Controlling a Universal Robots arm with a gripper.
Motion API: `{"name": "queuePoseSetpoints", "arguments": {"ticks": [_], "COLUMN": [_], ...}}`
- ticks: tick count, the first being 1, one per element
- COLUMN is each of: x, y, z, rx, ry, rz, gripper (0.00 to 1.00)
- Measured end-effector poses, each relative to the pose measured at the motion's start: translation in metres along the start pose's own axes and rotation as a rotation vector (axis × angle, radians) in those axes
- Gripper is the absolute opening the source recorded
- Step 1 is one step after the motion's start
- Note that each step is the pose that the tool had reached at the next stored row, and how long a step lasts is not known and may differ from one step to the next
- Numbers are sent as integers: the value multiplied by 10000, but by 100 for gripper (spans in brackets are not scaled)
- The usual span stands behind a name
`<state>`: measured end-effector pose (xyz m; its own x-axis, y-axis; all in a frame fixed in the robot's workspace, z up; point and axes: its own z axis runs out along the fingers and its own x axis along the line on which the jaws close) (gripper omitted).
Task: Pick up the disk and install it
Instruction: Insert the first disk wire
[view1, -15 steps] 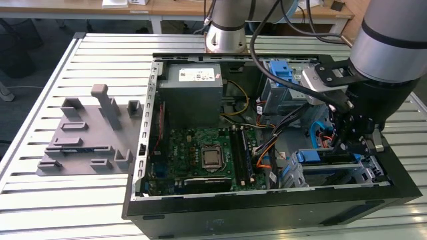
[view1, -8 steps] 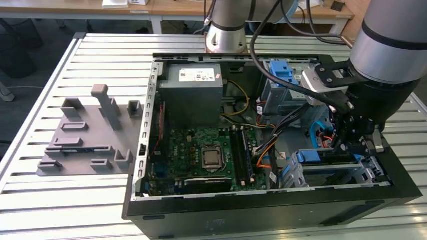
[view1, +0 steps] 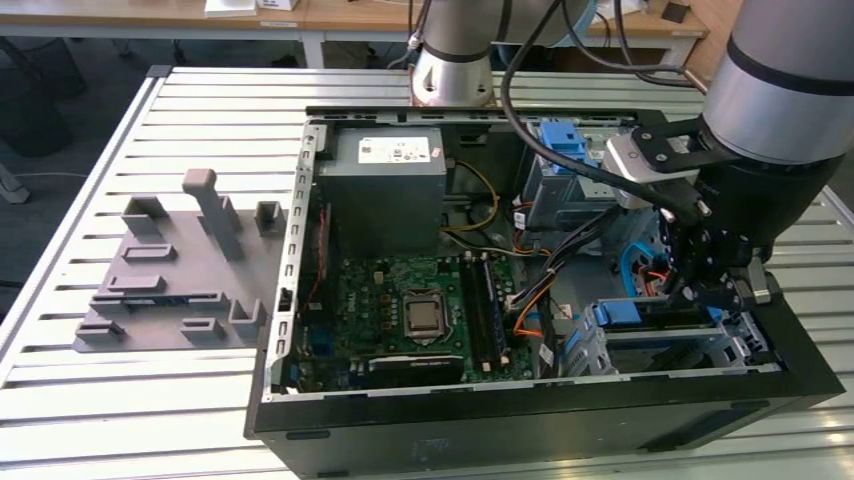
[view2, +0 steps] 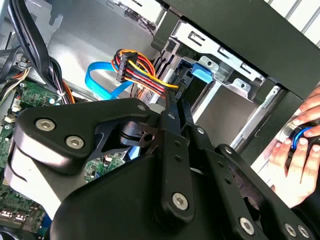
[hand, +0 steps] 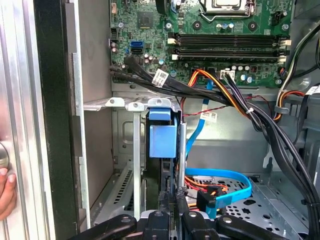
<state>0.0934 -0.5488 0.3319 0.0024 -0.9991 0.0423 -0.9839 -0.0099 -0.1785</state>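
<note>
Gripper linkage: black jointed arms with silver screws crowd the foreground of the second wrist view; the fingers (view2: 172, 107) reach toward the drive cage, and they are clenched.
Gripper (view1: 707, 290): in the exterior view it hangs low inside the open computer case (view1: 534, 400), at the exterior view's right, just over the drive bay.
Disk (hand: 162, 140): its blue carrier stands on edge in the metal drive cage (hand: 125, 105), directly ahead of the fingers in the first wrist view; contact between them cannot be told.
Motherboard (view1: 414, 300): green, lying in the case's middle, beside the cage.
Cables: orange, yellow and black wires (view2: 137, 67) and a flat blue ribbon (hand: 225, 182) run near the cage.
Person's hand (view2: 295, 155): rests outside the case wall.
Table (view1: 80, 400): slatted metal, carrying the case and a grey fixture (view1: 174, 270).
</note>
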Motion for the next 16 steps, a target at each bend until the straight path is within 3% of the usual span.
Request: {"name": "queuePoseSetpoints", "arguments": {"ticks": [16], "x": [36], "y": [-1], "z": [9], "rx": [-1], "ry": [-28], "rz": [25], "gripper": [16]}}
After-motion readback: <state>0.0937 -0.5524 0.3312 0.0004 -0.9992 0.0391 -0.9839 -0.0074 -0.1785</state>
